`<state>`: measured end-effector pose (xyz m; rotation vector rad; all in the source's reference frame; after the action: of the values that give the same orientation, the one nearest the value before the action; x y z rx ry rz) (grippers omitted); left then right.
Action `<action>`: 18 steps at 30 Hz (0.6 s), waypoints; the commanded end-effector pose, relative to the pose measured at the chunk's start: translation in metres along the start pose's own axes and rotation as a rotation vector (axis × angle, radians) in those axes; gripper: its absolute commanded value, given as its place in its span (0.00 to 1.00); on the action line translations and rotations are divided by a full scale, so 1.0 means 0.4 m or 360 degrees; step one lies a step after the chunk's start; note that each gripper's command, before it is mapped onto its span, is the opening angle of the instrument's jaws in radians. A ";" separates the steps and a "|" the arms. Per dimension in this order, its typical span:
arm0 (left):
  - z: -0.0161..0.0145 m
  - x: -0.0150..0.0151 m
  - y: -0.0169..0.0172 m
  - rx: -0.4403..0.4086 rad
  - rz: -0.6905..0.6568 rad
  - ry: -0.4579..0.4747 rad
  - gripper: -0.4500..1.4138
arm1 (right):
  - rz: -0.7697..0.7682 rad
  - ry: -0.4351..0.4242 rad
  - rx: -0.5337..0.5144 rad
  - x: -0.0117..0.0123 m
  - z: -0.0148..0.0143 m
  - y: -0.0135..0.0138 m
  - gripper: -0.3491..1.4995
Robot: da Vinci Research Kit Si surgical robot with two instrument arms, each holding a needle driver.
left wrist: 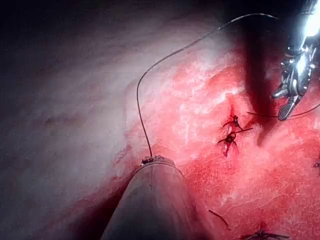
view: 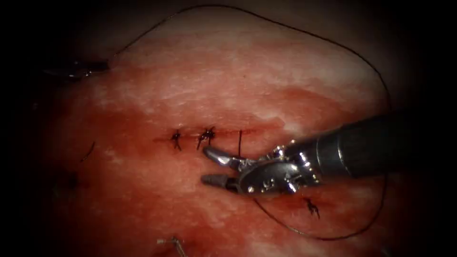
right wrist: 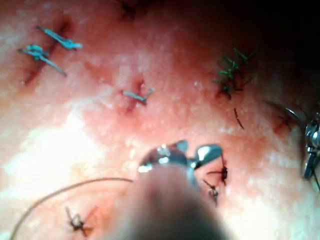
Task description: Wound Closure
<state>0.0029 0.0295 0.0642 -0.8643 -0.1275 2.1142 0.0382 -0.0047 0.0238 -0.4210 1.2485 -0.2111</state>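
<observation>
Reaching in from the right, the right arm's dark metal shaft lies almost level over the wet pink-red pork tissue, with its silver wristed tool bent toward the left. Its two jaws are spread apart and hold nothing; the upper one lies just below the short horizontal cut, the lower one a little further down. Two dark knotted stitches sit on the cut, and right of them a short upright piece of the thin dark thread stands at the cut, near the upper jaw. From under the tool the thread makes a wide loop to the right, then over the top of the tissue to the far left, where the left arm's tool lies in shadow at the upper left. There the thread ends at its tip; whether these jaws are closed on it I cannot tell. The needle I cannot find. Another knot lies below the right tool.
</observation>
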 end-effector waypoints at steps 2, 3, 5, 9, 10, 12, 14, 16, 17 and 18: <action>0.0041 0.0019 0.0064 -0.0044 -0.0025 0.0012 0.00 | 0.0014 0.0003 0.0002 0.0003 0.0009 -0.0017 0.89; 0.0051 0.0033 0.0087 -0.0064 -0.0036 0.0019 0.00 | 0.0023 0.0002 0.0002 0.0006 0.0008 -0.0018 0.89; 0.0078 0.0070 0.0142 -0.0114 -0.0060 0.0038 0.00 | 0.0033 0.0002 0.0002 0.0011 0.0008 -0.0019 0.89; 0.0135 0.0163 0.0234 -0.0176 -0.0016 0.0069 0.00 | 0.0042 0.0002 0.0002 0.0019 0.0006 -0.0021 0.90; 0.0153 0.0195 0.0257 -0.0186 0.0001 0.0076 0.00 | 0.0042 0.0003 0.0003 0.0020 0.0004 -0.0021 0.91; 0.0180 0.0243 0.0287 -0.0194 0.0032 0.0085 0.00 | 0.0051 -0.0001 0.0002 0.0022 0.0002 -0.0023 0.91; 0.0215 0.0296 0.0316 -0.0205 0.0063 0.0098 0.00 | 0.0050 0.0000 0.0002 0.0024 -0.0002 -0.0024 0.91; 0.0248 0.0333 0.0335 -0.0215 0.0099 0.0112 0.00 | 0.0049 0.0001 0.0003 0.0025 -0.0004 -0.0026 0.91; 0.0291 0.0365 0.0351 -0.0219 0.0149 0.0128 0.00 | 0.0057 0.0001 0.0003 0.0025 -0.0005 -0.0029 0.91; 0.0291 0.0365 0.0351 -0.0219 0.0149 0.0128 0.00 | 0.0057 0.0001 0.0003 0.0025 -0.0005 -0.0029 0.91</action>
<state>-0.0201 0.0338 0.0597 -1.0632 -0.1897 2.1814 0.0380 -0.0057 0.0228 -0.3985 1.2547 -0.1820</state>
